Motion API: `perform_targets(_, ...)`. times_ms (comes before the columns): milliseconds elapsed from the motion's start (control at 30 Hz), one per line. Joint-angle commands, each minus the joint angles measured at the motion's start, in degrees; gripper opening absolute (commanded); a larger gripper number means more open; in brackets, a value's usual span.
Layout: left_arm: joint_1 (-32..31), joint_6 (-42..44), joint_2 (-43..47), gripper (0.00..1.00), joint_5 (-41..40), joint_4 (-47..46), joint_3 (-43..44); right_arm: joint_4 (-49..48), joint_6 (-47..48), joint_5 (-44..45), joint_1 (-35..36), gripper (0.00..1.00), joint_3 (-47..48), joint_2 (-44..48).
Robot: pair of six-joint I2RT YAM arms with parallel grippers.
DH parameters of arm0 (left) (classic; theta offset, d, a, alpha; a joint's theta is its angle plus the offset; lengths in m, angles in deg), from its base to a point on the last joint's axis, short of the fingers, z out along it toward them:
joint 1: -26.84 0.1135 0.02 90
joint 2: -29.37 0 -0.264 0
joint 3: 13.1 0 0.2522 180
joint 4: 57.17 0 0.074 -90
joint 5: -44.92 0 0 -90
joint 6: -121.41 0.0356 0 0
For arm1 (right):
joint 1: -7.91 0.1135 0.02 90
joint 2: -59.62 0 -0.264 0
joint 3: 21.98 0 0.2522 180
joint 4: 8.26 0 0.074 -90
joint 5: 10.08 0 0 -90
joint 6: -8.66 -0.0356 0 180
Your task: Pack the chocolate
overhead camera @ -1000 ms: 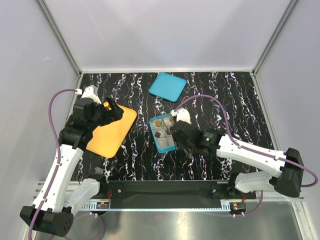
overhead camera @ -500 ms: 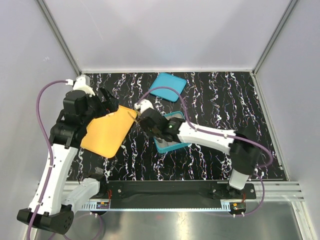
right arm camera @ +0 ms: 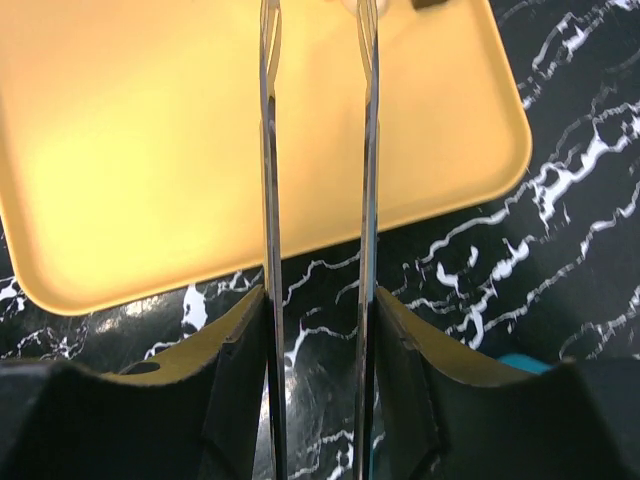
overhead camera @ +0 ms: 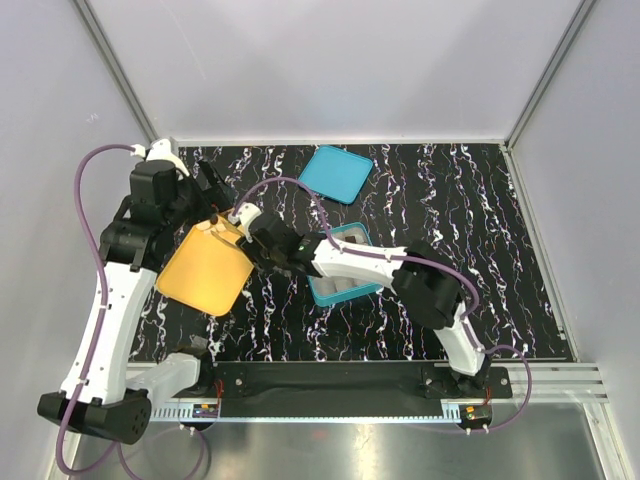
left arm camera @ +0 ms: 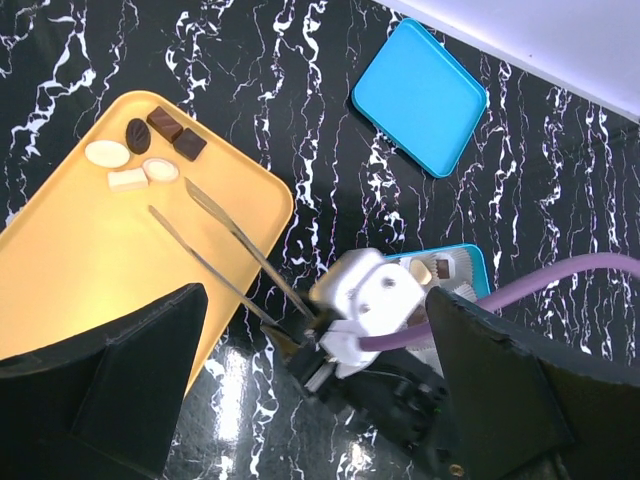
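Several chocolate pieces [left arm camera: 140, 150], dark brown and pale cream, lie at the far corner of the orange tray [left arm camera: 80, 270]. My right gripper [left arm camera: 295, 335] is shut on metal tweezers [left arm camera: 225, 250], which reach over the tray toward the pieces. The tweezer arms [right arm camera: 268, 200] stand apart, and nothing shows between their tips. My left gripper [left arm camera: 310, 400] hangs open high above the tray's far edge, holding nothing. The teal box [left arm camera: 470, 265] holds paper cups with a few pieces inside; the right arm partly covers it.
A teal lid [overhead camera: 335, 173] lies flat at the back of the black marbled table. The right arm [overhead camera: 350, 262] stretches across the box [overhead camera: 345, 292] to the orange tray [overhead camera: 200, 280]. Grey walls close in on the table's sides.
My right arm has swung left from the teal box, carrying the tweezers over the orange tray. The left arm has drawn back and risen slightly.
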Motion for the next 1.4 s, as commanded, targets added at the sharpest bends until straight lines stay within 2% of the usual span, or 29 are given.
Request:
perform_targets(0, 0.46, -1.22, -1.00, 0.99, -0.18, -0.40, 3.78, -4.63, 3.30, -1.79, -0.26, 0.50, 4.89, -2.00)
perform_targets(333, 1.43, -2.54, -3.47, 0.99, -0.71, -0.75, 7.29, -4.28, 2.95, -2.76, -0.26, 0.50, 10.69, -8.42)
perform_targets(633, 1.78, -2.10, -1.98, 0.99, -0.53, -1.54, 4.92, -1.90, 3.65, -1.97, -0.26, 0.51, 15.88, -13.61)
perform_targets(933, 1.96, -2.10, -1.27, 0.99, 0.43, -3.56, 4.04, -0.76, 3.83, -2.94, -0.08, 0.51, 16.67, -14.67)
perform_targets(1367, 2.04, -2.54, -1.18, 0.99, 1.49, -3.92, 3.43, -0.49, 5.85, -3.20, 2.38, 0.50, 12.90, -10.89)
